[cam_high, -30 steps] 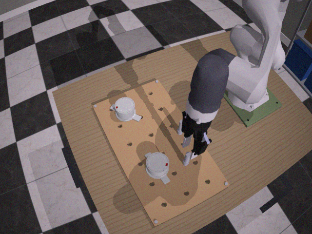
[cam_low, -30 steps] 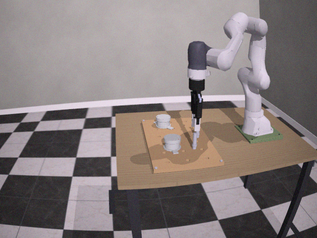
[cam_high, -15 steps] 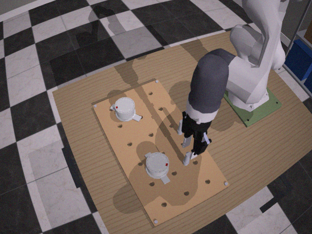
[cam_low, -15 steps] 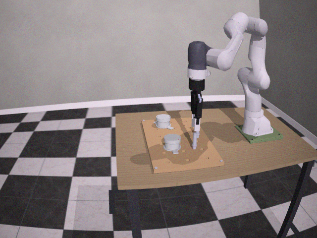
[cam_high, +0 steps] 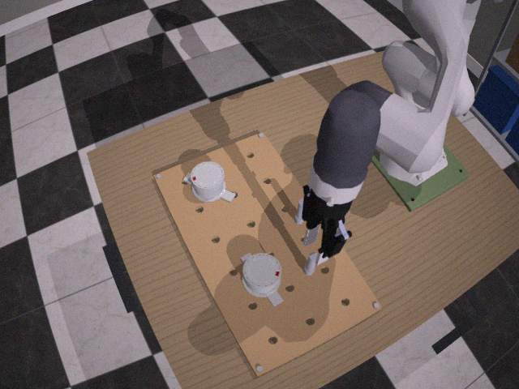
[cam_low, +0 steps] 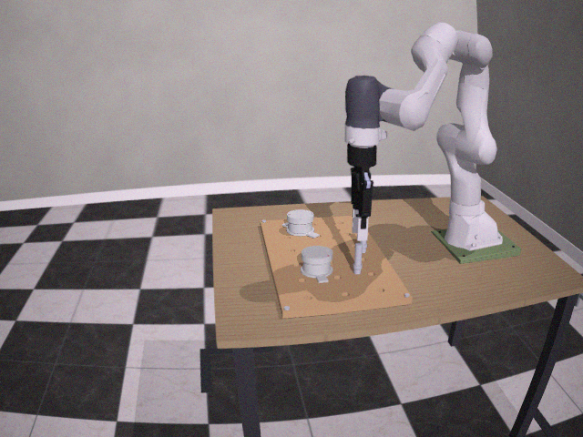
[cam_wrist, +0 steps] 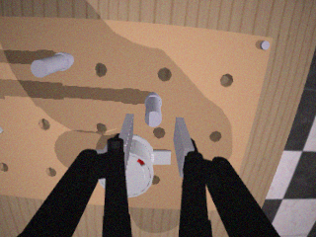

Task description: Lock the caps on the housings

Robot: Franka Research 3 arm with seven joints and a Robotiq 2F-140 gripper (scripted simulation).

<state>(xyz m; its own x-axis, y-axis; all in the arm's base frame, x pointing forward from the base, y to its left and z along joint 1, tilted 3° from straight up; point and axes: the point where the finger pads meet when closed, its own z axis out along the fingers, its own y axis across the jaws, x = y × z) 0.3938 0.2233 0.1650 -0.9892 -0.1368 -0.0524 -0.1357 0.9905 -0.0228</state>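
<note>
Probably Firm, Possibly Slippery: Take the Caps by Their Sides

You have two round white caps seated on upright housings, both on the tan board on the counter. The near cap sits beside the two pegs; the far cap is toward the board's other end. Your gripper hangs above the board, its fingers partly spread with nothing between them.

Expect each cap to be stiff and fairly light, hard plastic or metal by its look. The smooth round wall may let the pads slip as you twist, so take it across its full width, pads level on opposite sides, low enough to bite but above the housing's flange and tabs. You will likely need to open wider first. Squeeze firmly, keep your turning axis over the cap's middle, and go clockwise without leaning, since a sideways push could tip the housing. When it stiffens at the stop, ease off rather than force it.

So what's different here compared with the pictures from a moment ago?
Nothing clearly moved. No cap was taken hold of or let go, and the open gripper shows no clear shift. The near cap and far cap stayed put.
</note>
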